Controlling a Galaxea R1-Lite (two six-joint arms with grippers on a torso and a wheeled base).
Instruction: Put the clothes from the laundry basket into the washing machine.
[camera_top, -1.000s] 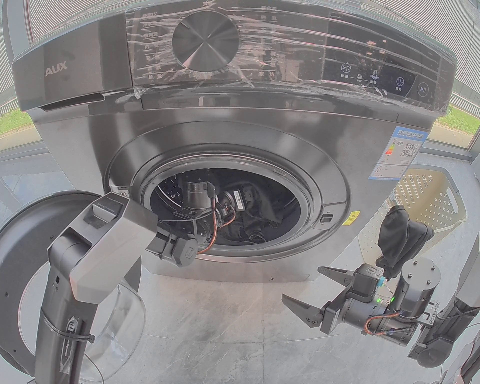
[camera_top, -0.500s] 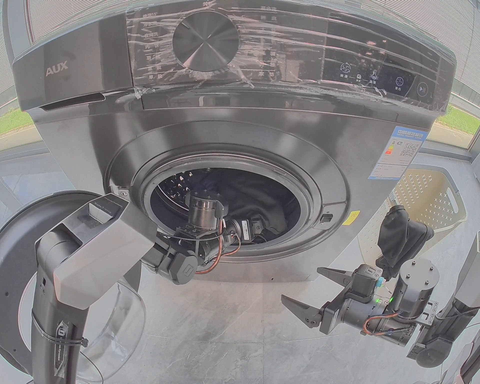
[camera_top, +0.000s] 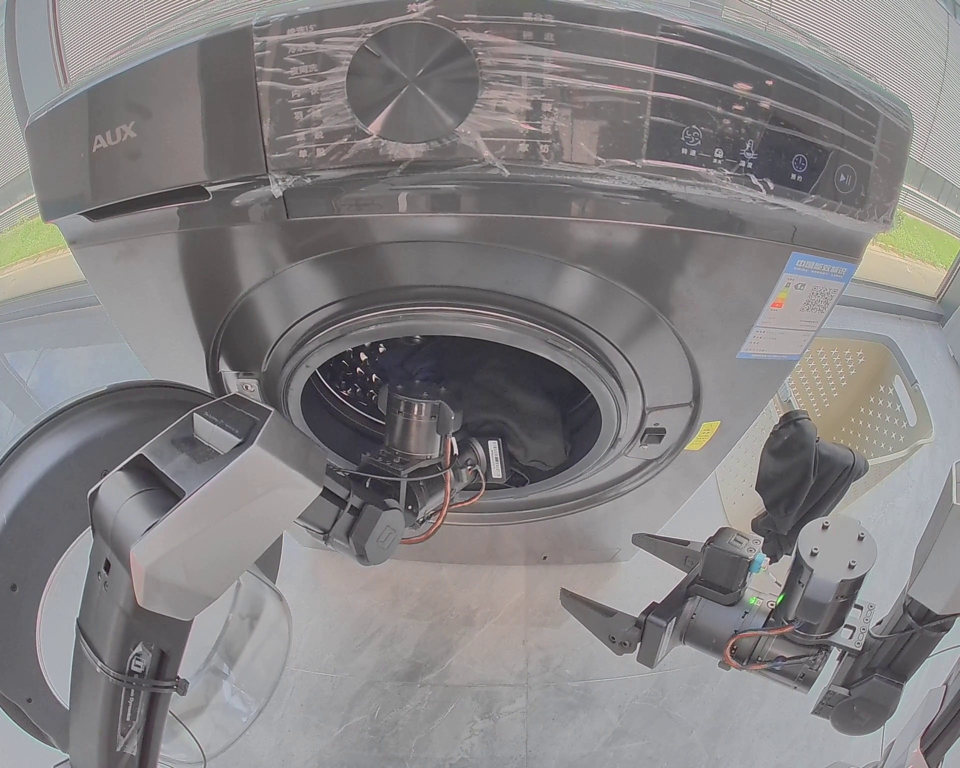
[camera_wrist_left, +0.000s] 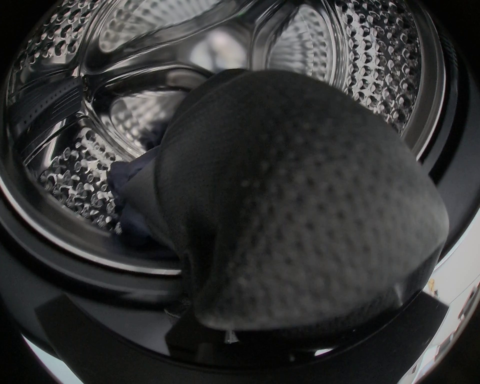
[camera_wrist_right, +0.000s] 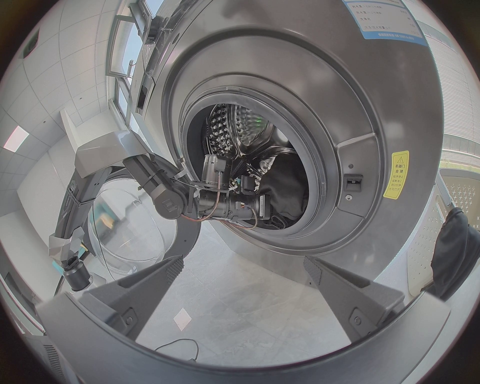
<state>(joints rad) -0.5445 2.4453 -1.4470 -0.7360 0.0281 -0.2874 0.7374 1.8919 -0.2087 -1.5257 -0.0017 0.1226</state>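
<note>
The washing machine (camera_top: 480, 260) stands straight ahead with its round door (camera_top: 60, 500) swung open to the left; the left arm reaches in from the left, and the left gripper (camera_top: 500, 460) sits at the near lip of the opening, pointing into the drum (camera_wrist_left: 65, 175); a dark cloth (camera_wrist_left: 300, 200) lies right over the gripper's front and drapes across the near edge of the opening, so whether the gripper is pinching it or not cannot be told; behind that cloth a bluish piece (camera_wrist_left: 132, 200) lies on the perforated drum wall; from the head view the dark clothes (camera_top: 520, 400) fill the right and far part of the drum.

The right gripper (camera_top: 603, 570) hangs low over the grey floor (camera_top: 450, 650), near and to the right of the machine, well apart from the opening; its two fingers are spread wide with nothing between them, aimed left toward the machine's front.

The laundry basket (camera_top: 870, 400), pale and perforated, stands on the floor just right of the machine; a dark garment (camera_top: 800, 470) hangs over its near left rim, just beyond the right arm's wrist.
</note>
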